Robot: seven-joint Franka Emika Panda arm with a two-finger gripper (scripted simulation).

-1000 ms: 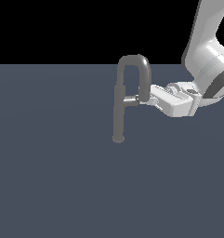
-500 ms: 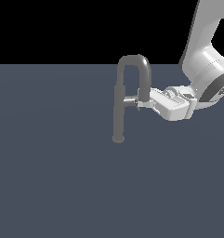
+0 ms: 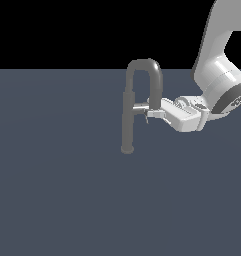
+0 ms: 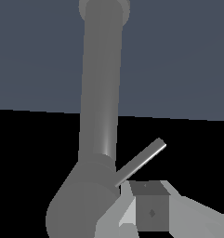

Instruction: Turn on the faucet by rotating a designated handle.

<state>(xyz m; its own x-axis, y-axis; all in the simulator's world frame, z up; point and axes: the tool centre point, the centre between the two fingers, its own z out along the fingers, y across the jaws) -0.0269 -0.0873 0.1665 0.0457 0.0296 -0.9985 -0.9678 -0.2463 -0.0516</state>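
The faucet [image 3: 127, 122] is a tall grey tube on a small round base, with its gooseneck spout [image 3: 143, 65] arching toward the exterior view's right. The handle [image 3: 140, 106], a thin silver bar, juts from the stem toward the arm. My gripper [image 3: 149, 114] comes in from the exterior view's right, its tips just above and against the handle's thin lever, below the spout's open end. In the wrist view the stem [image 4: 102, 93] fills the middle, the handle [image 4: 141, 160] slants out from it, and a fingertip [image 4: 151, 211] lies just beside the bar. The fingers look pressed together, holding nothing.
A flat dark blue-grey floor [image 3: 57, 190] spreads all around the faucet. The white arm [image 3: 219, 75] rises at the exterior view's right edge.
The gripper has slid a little toward the exterior view's left and slightly lower, closing on the handle's end. The faucet's body looks the same, but the handle has turned.
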